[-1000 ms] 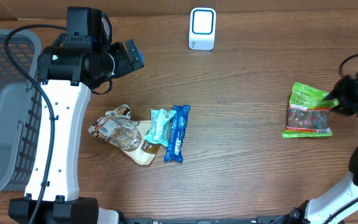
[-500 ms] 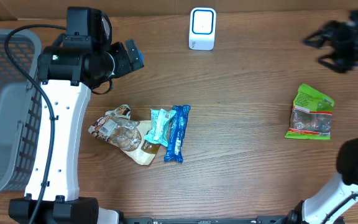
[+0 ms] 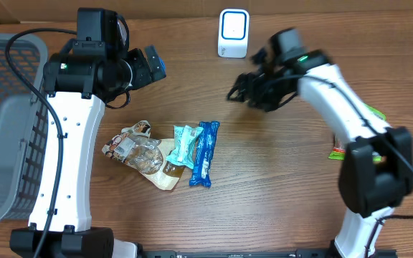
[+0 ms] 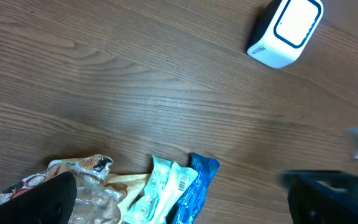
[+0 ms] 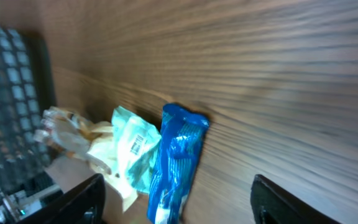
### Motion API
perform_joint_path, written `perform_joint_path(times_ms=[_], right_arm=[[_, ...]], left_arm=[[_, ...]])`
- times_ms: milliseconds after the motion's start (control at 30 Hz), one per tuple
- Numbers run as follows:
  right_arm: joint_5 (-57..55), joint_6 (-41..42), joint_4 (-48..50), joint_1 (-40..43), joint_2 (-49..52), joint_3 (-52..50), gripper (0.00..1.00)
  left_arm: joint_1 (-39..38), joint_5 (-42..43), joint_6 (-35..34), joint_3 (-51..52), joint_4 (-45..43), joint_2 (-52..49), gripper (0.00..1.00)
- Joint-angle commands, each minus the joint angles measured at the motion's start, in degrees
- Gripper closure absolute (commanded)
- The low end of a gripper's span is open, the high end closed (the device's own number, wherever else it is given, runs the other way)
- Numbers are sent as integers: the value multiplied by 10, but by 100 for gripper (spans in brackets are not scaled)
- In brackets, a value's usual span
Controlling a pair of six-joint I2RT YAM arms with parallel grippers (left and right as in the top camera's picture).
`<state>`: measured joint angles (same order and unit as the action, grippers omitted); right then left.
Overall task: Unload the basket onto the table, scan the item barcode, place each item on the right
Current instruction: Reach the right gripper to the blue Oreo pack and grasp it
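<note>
Blue packet (image 5: 176,158): light, crinkly, slippery, I judge | I'd pinch its middle | left gripper (image 3: 158,64), right gripper (image 3: 242,89): fingers spread, empty.

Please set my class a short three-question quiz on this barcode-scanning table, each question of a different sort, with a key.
1. True or false: the right gripper is holding the blue packet.
2. Which item lies right against the blue packet? A) the teal packet B) the green bag C) the white scanner
3. Which arm stands nearest the grey basket?

Key: 1 false, its jaws stand open and empty above the table; 2 A; 3 the left arm.
</note>
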<state>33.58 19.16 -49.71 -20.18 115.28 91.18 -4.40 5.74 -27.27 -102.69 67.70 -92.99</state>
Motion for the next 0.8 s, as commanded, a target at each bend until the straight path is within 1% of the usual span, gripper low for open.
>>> perform_joint_path(times_ms=[0, 167, 333, 533, 600, 700, 767], right_arm=[[-28, 18, 27, -24, 23, -17, 21], [-38, 48, 59, -55, 64, -17, 20], [-53, 95, 79, -74, 99, -17, 21], [-62, 145, 81, -93, 128, -17, 25], [-81, 168, 78, -93, 128, -17, 30], [-95, 198, 70, -95, 128, -18, 44], [-96, 215, 62, -99, 128, -21, 51]], left_arm=[[-1, -4, -2, -2, -2, -5, 0], [-1, -4, -2, -2, -2, -5, 0], [-1, -4, -2, -2, -2, -5, 0], [-1, -4, -2, -2, -2, -6, 0], [-1, -4, -2, -2, -2, -6, 0], [-1, -4, -2, -2, -2, -6, 0], [-1, -4, -2, -2, -2, -6, 0]])
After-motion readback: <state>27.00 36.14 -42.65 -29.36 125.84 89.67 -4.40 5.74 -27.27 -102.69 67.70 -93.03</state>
